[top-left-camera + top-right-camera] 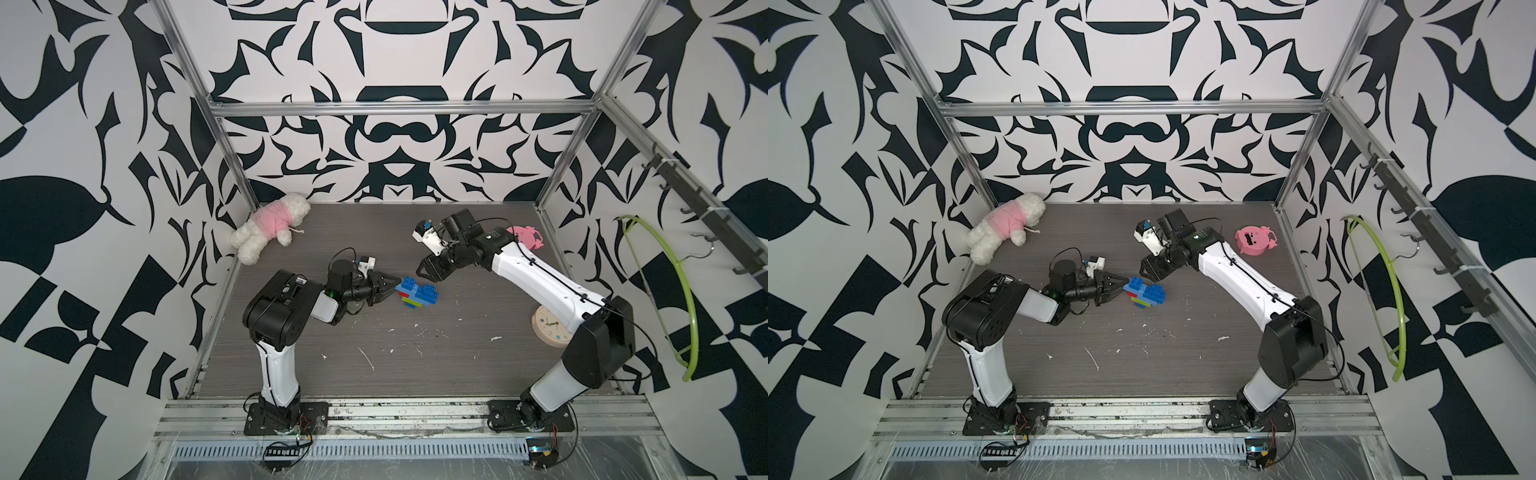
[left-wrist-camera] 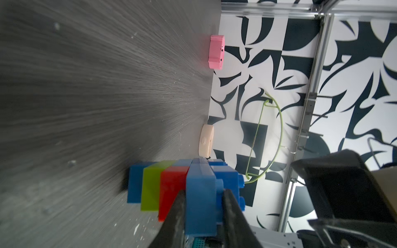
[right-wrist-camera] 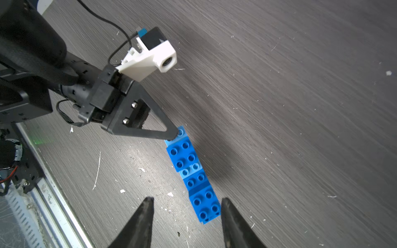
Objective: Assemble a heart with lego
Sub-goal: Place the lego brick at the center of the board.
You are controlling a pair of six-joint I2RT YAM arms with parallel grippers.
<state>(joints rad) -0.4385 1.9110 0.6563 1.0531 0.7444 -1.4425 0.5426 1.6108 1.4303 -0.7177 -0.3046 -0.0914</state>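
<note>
Because the heart (image 1: 417, 293) looks light, stiff and slick, likely held together by stud friction alone, flat brick sides seem the safest hold; it stands mid-desk (image 1: 415, 374); left fingers (image 2: 174, 219) clamp its left blue brick (image 2: 199, 204); right fingers (image 3: 139, 225) stand apart, empty, just far-right of it; one heart; one green brick (image 2: 151, 189), one red brick (image 2: 171, 193), the other blue ones too merged to count.

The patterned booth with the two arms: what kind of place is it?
Likely a robot test cell: aluminium frame, patterned walls, and a table scattered with props like the plush toy.
</note>
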